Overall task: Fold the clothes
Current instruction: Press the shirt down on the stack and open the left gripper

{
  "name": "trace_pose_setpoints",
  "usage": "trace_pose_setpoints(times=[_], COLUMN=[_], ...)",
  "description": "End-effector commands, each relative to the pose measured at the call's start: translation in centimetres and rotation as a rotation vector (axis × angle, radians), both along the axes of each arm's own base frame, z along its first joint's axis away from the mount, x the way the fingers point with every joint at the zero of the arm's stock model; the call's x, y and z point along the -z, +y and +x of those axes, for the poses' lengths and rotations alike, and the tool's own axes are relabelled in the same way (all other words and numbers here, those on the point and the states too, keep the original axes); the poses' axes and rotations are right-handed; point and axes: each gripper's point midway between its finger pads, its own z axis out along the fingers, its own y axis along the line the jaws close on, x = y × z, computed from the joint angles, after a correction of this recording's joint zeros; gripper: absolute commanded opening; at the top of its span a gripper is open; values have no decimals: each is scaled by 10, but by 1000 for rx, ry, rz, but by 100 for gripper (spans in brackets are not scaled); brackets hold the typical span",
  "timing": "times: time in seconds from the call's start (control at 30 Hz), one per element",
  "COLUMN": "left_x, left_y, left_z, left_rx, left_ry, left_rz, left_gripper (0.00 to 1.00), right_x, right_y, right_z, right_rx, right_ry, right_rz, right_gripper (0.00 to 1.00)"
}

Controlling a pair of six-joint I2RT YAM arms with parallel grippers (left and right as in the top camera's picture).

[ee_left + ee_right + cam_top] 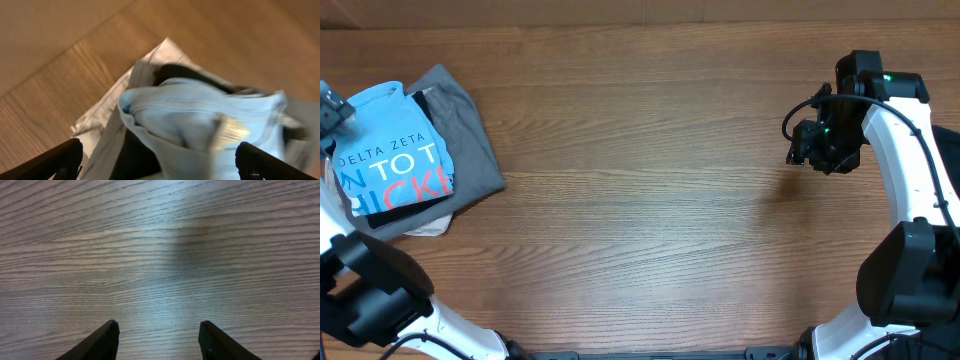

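The clothes lie in a folded pile at the table's far left. On top is a sky-blue T-shirt (392, 150) with white and pink-red lettering, over a grey garment (470, 140), a black one and a white one (428, 228). My left gripper (332, 112) hovers at the pile's left edge, open and empty. In the left wrist view the blue shirt (190, 120) fills the space between the wide-apart fingers (160, 160), with grey and black fabric beside it. My right gripper (810, 145) is open and empty above bare wood at the right (159, 330).
The wooden table (650, 200) stretches between the pile and the right arm. The right arm's white links (910, 160) stand along the right edge. The left arm's base (540, 355) is at the lower left.
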Motion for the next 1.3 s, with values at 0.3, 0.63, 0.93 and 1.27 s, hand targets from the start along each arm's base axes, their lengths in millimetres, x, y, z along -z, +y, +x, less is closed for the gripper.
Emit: trace_pose_setpoints(times=[0.3,0.63,0.93,1.27], left_x=[-27,61,156,35], left_y=[-93,-19,-18,-19], left_z=[-33,-8,-2,15], left_rx=[165,26,26,118], left_ry=[1,65,195,-31], left_rz=[-269,-177,-309,-163], left_gripper=[4,14,79,82], right_x=[-20,-19,-19,-19], right_y=[-2,-2,-1,-1], right_z=[6,0,-3,-2], right_rx=[-6,-5,-5,-6], right_ry=[-72,-47,-32,-36], right_rz=[-14,-11,-10,-10], right_gripper=[56,56,56,59])
